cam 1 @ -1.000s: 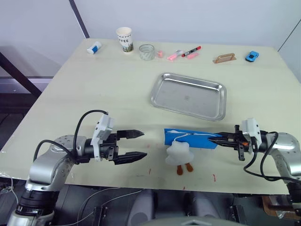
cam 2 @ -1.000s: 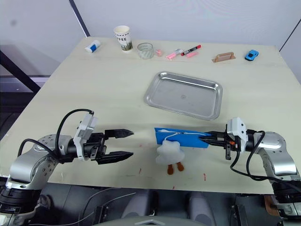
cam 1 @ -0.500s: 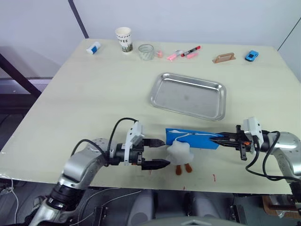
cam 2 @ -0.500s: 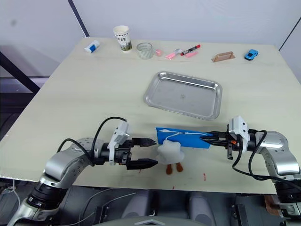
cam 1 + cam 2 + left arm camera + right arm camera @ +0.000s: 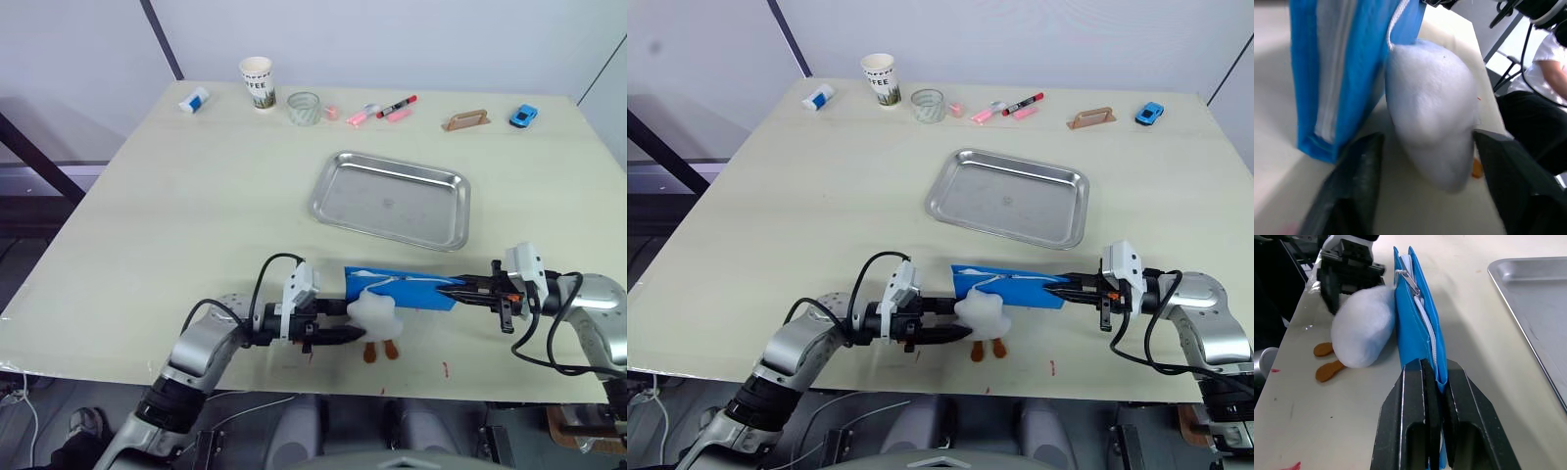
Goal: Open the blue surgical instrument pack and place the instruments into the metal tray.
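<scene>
Both hands work the blue pack (image 5: 402, 290). My right fingers (image 5: 1422, 377) pinch its 3 o'clock end, anchoring it; my left fingers (image 5: 1371, 161) straddle the white plush zipper pull (image 5: 372, 315), spread, to drag it open.

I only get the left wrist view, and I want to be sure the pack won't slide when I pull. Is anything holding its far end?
Observer: Yes. The right gripper has its jaws shut on the far end of the blue surgical instrument pack, which stands on its long edge.
Operator: Is the zipper open at all?
Observer: The right wrist view shows the zipper partly open along the top edge, with its pull near the end by the white plush toy.
Operator: And the tray?
Observer: The metal tray lies beyond the pack, apart from it, and no instruments are in it.
</scene>
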Robot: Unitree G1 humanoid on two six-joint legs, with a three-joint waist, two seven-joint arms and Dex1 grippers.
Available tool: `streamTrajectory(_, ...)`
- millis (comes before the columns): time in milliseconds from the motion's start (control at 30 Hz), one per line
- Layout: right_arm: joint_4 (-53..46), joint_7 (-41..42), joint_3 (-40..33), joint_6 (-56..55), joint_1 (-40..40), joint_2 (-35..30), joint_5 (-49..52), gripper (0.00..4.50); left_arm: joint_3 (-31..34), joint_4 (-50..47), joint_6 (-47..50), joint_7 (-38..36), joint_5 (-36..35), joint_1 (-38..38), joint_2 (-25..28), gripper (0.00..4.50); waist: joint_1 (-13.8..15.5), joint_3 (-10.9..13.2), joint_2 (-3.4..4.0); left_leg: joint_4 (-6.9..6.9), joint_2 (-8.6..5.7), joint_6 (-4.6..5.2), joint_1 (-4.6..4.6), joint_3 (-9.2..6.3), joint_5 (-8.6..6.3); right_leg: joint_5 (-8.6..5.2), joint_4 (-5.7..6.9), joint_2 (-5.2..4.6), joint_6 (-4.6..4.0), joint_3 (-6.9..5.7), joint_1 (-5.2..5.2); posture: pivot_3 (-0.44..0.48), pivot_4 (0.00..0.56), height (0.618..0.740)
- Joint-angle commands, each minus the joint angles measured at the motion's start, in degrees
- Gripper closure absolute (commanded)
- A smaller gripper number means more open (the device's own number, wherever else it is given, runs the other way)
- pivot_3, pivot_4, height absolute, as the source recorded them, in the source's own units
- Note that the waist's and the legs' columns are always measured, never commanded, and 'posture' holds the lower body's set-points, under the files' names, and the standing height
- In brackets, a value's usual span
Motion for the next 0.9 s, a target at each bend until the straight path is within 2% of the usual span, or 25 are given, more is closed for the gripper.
streamTrajectory(33, -1.41, -0.07, -0.03, -0.18, -0.54, -0.13, -0.44, 4.5, -0.49, -1.16, -3.17, -1.22, 1.38, -1.04, 0.06, 3.36, -0.01, 0.0, 0.0, 0.0, 0.0, 0.0, 0.0, 0.0, 0.0, 0.0, 0.0, 0.0, 0.0, 0.01, 0.0, 0.0, 0.15, 0.74)
streamTrajectory(100, -1.24, -0.05, 0.06, -0.32, -0.64, 0.0, -0.53, 4.5, 0.09, -1.66, -4.15, -1.81, 1.47, -0.72, 0.67, 4.35, -0.02, 0.0, 0.0, 0.0, 0.0, 0.0, 0.01, -0.01, 0.0, 0.0, 0.0, 0.01, 0.0, 0.0, 0.0, 0.0, 0.15, 0.74)
streamTrajectory(133, -1.19, -0.05, 0.08, -0.35, -0.68, 0.05, -0.57, 4.5, 0.27, -1.77, -4.5, -2.01, 1.51, -0.61, 0.86, 4.48, -0.03, 0.0, 0.0, 0.0, 0.0, 0.0, 0.0, -0.01, 0.0, 0.0, 0.0, 0.01, 0.0, 0.0, 0.0, 0.0, 0.15, 0.74)
streamTrajectory(500, 0.91, 0.55, -0.15, -1.52, -1.67, 0.63, -0.89, 4.5, 9.87, -10.37, -0.63, -5.88, -8.68, -3.0, 6.95, 4.48, -0.04, 0.0, 0.0, 0.0, 0.03, 0.0, 0.0, -0.01, 0.0, 0.0, 0.0, -0.01, 0.0, 0.0, 0.0, 0.0, 0.15, 0.74)
streamTrajectory(667, 1.39, 0.67, -0.48, -1.82, -1.33, 0.66, -0.81, 4.5, 13.24, -9.14, 2.03, -6.28, -10.9, -5.78, 10.19, 4.48, -0.07, 0.01, 0.0, 0.0, 0.02, 0.0, 0.0, -0.01, 0.0, 0.0, 0.0, 0.01, 0.0, -0.01, -0.01, 0.0, 0.15, 0.74)
streamTrajectory(900, 2.12, 0.94, -0.69, -2.03, -1.41, 0.5, -0.67, 4.5, 15.26, -6.98, 3.75, -6.25, -11.29, -6.97, 11.75, 4.48, -0.03, 0.01, 0.0, 0.0, 0.01, 0.0, 0.0, 0.0, 0.0, 0.0, 0.0, 0.03, 0.0, 0.0, -0.01, 0.0, 0.15, 0.74)
